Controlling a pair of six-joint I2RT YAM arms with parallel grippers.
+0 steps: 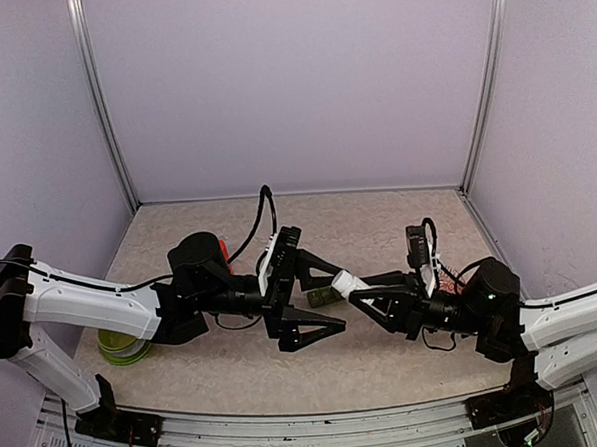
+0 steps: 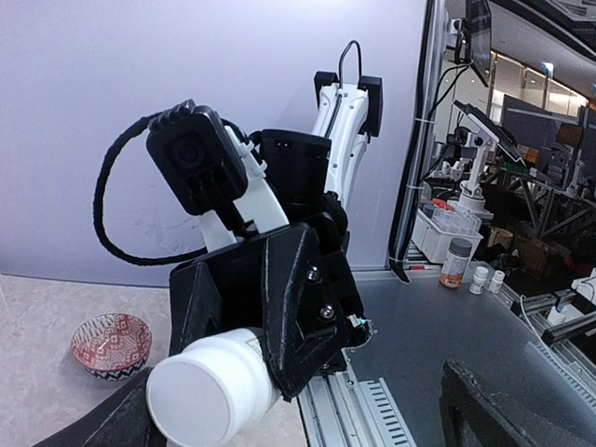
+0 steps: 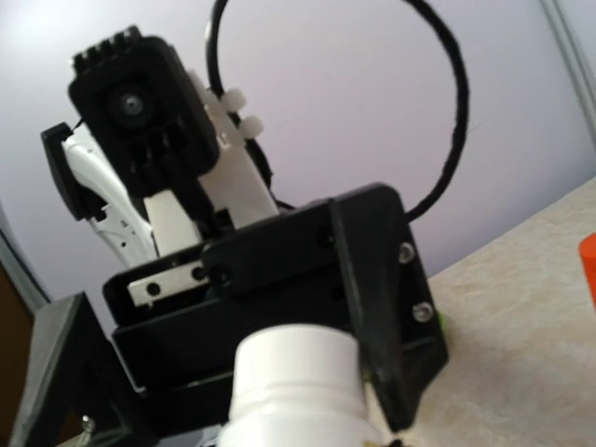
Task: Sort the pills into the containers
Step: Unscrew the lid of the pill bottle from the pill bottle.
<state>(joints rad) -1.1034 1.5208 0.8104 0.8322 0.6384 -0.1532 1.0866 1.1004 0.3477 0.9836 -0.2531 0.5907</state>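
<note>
Lime-green bowl: on the counter at the near left, partly under the left arm.
Left end effector: held high over the middle of the counter, fingers spread wide with nothing between them. One finger ends close beside the white bottle.
Right end effector: facing the left one and clamped around the white bottle, which it holds off the counter. The bottle's flat end points toward the left wrist camera.
Containers: a small dark green piece on the counter between the two end effectors, just below the bottle. Its lids are too small to make out.
Patterned bowl: red and white, on the counter behind the right end effector.
Red-orange item: farther back, mostly hidden behind the left arm.
</note>
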